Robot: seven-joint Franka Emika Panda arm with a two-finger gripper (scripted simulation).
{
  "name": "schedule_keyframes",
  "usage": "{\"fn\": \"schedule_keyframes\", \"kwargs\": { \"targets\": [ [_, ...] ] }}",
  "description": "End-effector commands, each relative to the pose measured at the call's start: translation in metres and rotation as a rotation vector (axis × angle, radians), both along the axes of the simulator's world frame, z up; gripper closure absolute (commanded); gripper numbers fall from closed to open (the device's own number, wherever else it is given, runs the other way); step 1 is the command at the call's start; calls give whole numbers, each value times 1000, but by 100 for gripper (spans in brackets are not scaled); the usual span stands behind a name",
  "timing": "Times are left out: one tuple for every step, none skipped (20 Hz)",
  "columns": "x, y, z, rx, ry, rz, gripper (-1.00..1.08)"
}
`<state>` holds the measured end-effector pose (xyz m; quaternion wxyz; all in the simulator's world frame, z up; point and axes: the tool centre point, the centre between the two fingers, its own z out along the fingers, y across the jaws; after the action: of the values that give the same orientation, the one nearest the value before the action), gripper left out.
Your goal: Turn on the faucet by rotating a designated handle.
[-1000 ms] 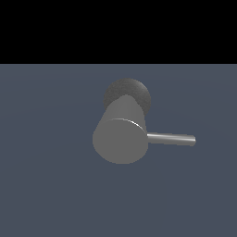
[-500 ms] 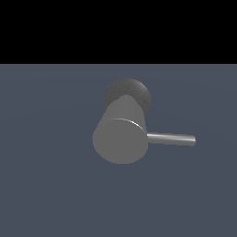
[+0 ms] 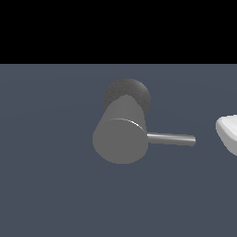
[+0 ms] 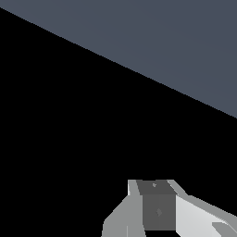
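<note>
The faucet (image 3: 121, 134) is a thick matte grey cylinder with its flat round end facing the camera and a darker rounded base (image 3: 128, 92) behind it. Its handle (image 3: 170, 138), a thin grey rod, sticks out level toward the exterior view's right. A glossy white piece of the robot (image 3: 227, 134) shows at that view's right edge, a short gap beyond the rod's tip and not touching it. In the wrist view only a grey finger of my gripper (image 4: 157, 210) appears at the picture's edge. Its tip is in view, and neither faucet nor handle shows there.
The faucet stands on a plain dark blue-grey floor (image 3: 55, 185). Black background fills the upper part of the exterior view, and the wrist view shows floor (image 4: 162, 41) and black.
A white piece of the robot has come into the exterior view at its right edge. The faucet and handle have not moved.
</note>
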<state>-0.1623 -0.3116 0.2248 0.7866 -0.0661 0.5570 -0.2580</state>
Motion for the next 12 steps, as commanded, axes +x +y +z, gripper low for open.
{"fn": "schedule_keyframes", "kwargs": {
  "targets": [
    [2,10,-20,56,33,6,108],
    [2,13,-26,74,43,9,108],
    [3,17,-31,90,52,13,108],
    [4,21,-36,104,59,17,108],
    [4,24,-40,116,66,20,108],
    [5,26,-43,126,72,21,108],
    [4,27,-47,134,79,21,108],
    [4,27,-50,141,86,19,108],
    [2,26,-54,147,95,15,108],
    [1,25,-58,153,105,9,108],
    [-2,23,-63,160,117,2,108],
    [-4,21,-69,169,131,-5,108]
  ]
}}
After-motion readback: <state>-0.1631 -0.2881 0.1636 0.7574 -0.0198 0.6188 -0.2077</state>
